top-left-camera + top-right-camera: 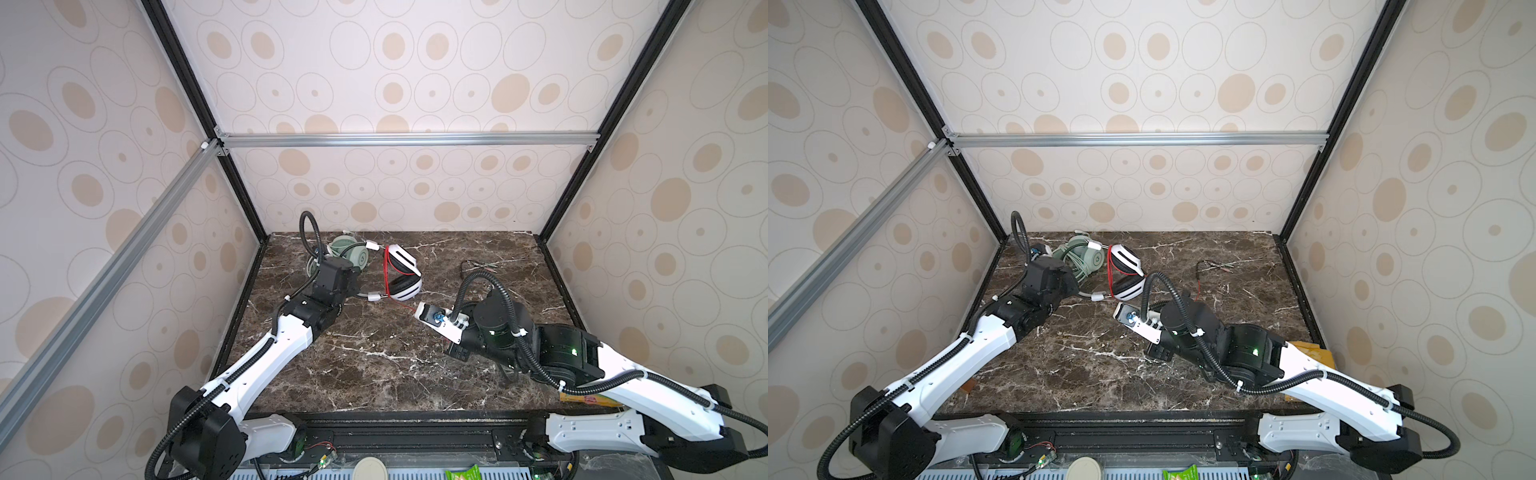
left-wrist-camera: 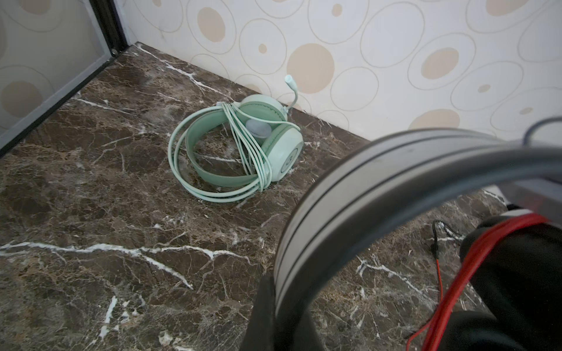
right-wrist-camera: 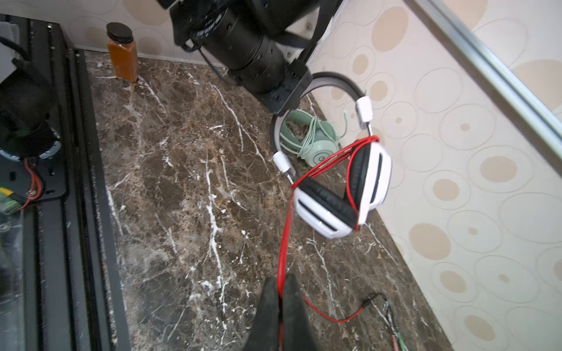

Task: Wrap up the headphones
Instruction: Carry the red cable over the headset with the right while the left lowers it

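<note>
Red cable pinched in right jaws; right arm stretched low.

white arms, black joints, ribbed cables

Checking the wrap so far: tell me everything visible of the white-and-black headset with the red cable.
The white-and-black headset has white plastic cups with black padded cushions, white sliders and a grey headband. The left gripper is shut on the headband's middle, above the dark marble tabletop; the cups hang clear of it. Its thin red cable loops several times across both cups, then runs straight to the shut right gripper; the slack tail ends in black leads.
</note>
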Controlling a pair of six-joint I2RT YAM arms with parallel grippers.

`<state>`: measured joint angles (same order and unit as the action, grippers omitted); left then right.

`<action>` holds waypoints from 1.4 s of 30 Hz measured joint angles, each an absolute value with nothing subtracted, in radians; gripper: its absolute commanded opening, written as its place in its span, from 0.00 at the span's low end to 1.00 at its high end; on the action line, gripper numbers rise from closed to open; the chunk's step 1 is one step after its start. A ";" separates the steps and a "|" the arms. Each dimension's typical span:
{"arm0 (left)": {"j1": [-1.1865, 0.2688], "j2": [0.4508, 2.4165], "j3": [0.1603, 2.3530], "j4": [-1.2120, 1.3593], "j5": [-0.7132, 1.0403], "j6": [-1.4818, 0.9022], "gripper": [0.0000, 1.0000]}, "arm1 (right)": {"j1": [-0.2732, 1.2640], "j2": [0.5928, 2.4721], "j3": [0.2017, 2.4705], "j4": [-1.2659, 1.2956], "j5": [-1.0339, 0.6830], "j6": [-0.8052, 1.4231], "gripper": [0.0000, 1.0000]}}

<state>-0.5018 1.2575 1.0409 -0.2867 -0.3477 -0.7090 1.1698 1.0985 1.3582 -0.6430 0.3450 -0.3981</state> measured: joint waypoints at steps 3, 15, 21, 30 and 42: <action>-0.525 1.266 1.041 -0.286 -0.346 -0.690 0.00 | 1.129 1.131 1.398 -0.628 0.359 -0.437 0.00; -0.564 1.249 1.037 -0.207 -0.215 -0.540 0.00 | 0.839 1.252 1.457 -0.534 0.244 -0.461 0.00; -0.566 1.249 1.037 -0.194 -0.169 -0.511 0.00 | 0.749 1.356 1.536 -0.510 0.133 -0.430 0.00; -0.566 1.239 1.036 -0.182 -0.149 -0.499 0.00 | 0.576 1.515 1.652 -0.502 0.001 -0.341 0.00; -0.566 1.220 1.016 -0.146 -0.127 -0.492 0.00 | 0.501 1.593 1.673 -0.473 -0.156 -0.262 0.01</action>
